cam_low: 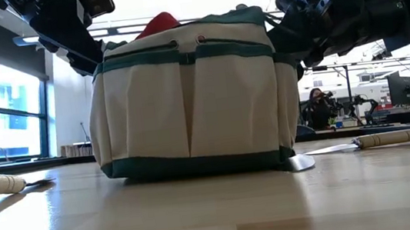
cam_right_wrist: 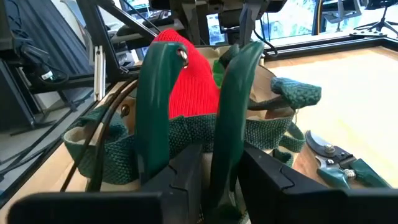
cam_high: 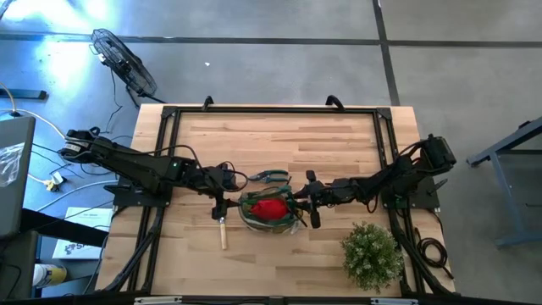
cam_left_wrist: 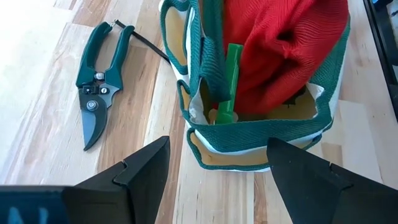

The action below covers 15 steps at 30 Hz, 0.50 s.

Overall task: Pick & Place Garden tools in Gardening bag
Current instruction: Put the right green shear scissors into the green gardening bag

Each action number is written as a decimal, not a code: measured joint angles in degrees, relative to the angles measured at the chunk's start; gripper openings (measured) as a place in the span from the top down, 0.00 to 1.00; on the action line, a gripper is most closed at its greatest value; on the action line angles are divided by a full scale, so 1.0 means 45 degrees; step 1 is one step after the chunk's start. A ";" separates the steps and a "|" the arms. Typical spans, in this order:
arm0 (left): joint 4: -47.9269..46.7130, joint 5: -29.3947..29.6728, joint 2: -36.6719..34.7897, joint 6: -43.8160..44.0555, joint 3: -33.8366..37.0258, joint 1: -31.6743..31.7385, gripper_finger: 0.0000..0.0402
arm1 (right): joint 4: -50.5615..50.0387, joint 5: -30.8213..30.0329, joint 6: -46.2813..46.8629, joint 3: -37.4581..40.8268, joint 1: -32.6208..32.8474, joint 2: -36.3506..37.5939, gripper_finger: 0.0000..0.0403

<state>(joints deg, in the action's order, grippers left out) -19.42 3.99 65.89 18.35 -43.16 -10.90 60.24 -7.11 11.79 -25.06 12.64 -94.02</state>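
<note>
The gardening bag point(cam_high: 271, 212) is cream fabric with green trim and stands at the table's middle; the red glove point(cam_high: 269, 208) sticks out of its top. My right gripper point(cam_high: 308, 203) is at the bag's right rim, shut on a green-handled tool point(cam_right_wrist: 186, 106). My left gripper point(cam_high: 222, 202) hangs open and empty at the bag's left side point(cam_left_wrist: 217, 155). Dark-handled pruning shears point(cam_high: 273, 176) lie flat on the table behind the bag and also show in the left wrist view point(cam_left_wrist: 96, 102). A wooden-handled trowel point(cam_high: 223, 233) lies near my left gripper. A green handle point(cam_left_wrist: 230, 81) stands inside the bag. My right gripper pinches one green handle point(cam_right_wrist: 225, 149) of the tool between its two fingers. The other handle point(cam_right_wrist: 152, 118) runs past the outside of one finger point(cam_right_wrist: 180, 180). The fingers come level from the table's right and lie along the handles. The handles reach beyond the fingertips toward the red glove, clear of the table.
A bushy potted plant point(cam_high: 371, 254) stands at the near right. A second trowel point(cam_low: 367, 141) lies on the table to the bag's right in the low view, and a metal blade point(cam_low: 299, 162) shows at the bag's foot. Bare wood lies toward the far edge.
</note>
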 joint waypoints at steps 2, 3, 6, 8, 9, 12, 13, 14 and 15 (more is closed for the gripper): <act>-0.0005 0.0003 0.0000 0.0000 0.0000 0.0000 0.35 | 0.0002 0.0000 0.0000 0.0000 0.0000 0.0000 0.77; -0.0003 0.0003 0.0000 0.0000 0.0000 0.0000 0.35 | 0.0005 -0.0005 0.0000 0.0000 0.0000 0.0000 0.77; -0.0005 0.0005 0.0000 0.0000 0.0000 0.0000 0.35 | 0.0017 -0.0009 0.0022 0.0000 0.0000 0.0000 0.73; -0.0005 0.0005 0.0000 0.0000 0.0000 0.0000 0.35 | 0.0032 -0.0001 0.0235 0.0000 0.0000 0.0000 0.69; -0.0005 0.0005 0.0000 0.0000 0.0000 0.0000 0.35 | 0.0043 0.0011 0.0387 0.0000 0.0000 0.0000 0.67; -0.0005 0.0005 0.0000 0.0000 0.0000 0.0000 0.35 | 0.0066 0.0030 0.0545 -0.0001 0.0000 0.0000 0.59; -0.0005 0.0005 0.0000 0.0000 0.0000 0.0000 0.35 | 0.0066 0.0039 0.0548 -0.0005 0.0000 0.0000 0.56; -0.0005 0.0005 0.0000 0.0000 0.0000 0.0000 0.35 | 0.0066 0.0039 0.0544 -0.0005 0.0000 0.0000 0.54; -0.0005 0.0005 0.0000 0.0000 0.0000 0.0000 0.35 | 0.0066 0.0039 0.0539 -0.0005 0.0000 0.0000 0.51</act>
<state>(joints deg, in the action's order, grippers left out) -19.44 4.01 65.89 18.35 -43.16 -10.90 60.53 -6.94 14.22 -25.08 12.64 -94.02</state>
